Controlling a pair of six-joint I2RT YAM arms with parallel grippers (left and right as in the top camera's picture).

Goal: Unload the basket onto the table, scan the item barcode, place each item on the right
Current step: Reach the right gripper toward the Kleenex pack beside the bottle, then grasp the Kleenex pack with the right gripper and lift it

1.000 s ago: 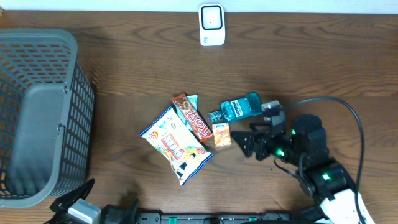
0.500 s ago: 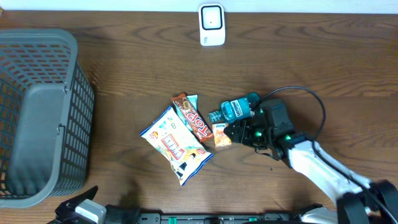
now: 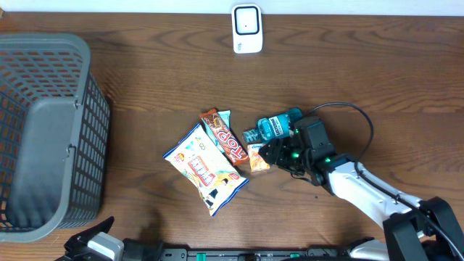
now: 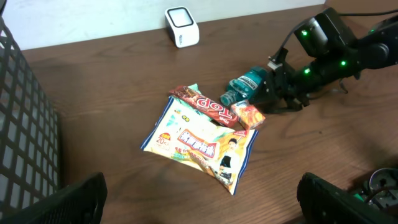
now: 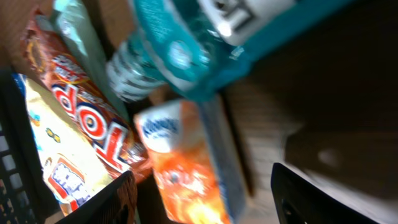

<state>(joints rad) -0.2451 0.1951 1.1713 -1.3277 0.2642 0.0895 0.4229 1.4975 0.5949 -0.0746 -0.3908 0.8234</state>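
Observation:
Several items lie mid-table: a small orange box [image 3: 258, 157], a teal mouthwash bottle [image 3: 280, 125], a red "Top" bar [image 3: 224, 137] and a yellow-white snack bag [image 3: 205, 169]. The white scanner [image 3: 246, 29] stands at the far edge. My right gripper [image 3: 272, 155] is low over the orange box [image 5: 186, 158]. Its jaws are open with one finger [image 5: 115, 202] on each side of the box, and a gap shows on the right side. My left gripper [image 4: 202, 205] hangs open and wide near the front edge, with nothing between its fingers.
A grey mesh basket [image 3: 43, 130] fills the left side of the table. The mouthwash bottle [image 5: 186, 43] and the Top bar [image 5: 87, 118] lie right against the orange box. The right arm's cable [image 3: 362, 119] loops over the table behind the gripper.
My right gripper has moved left from beside the bottle to straddle the orange box, and its jaws have narrowed a little. The left gripper has lowered slightly.

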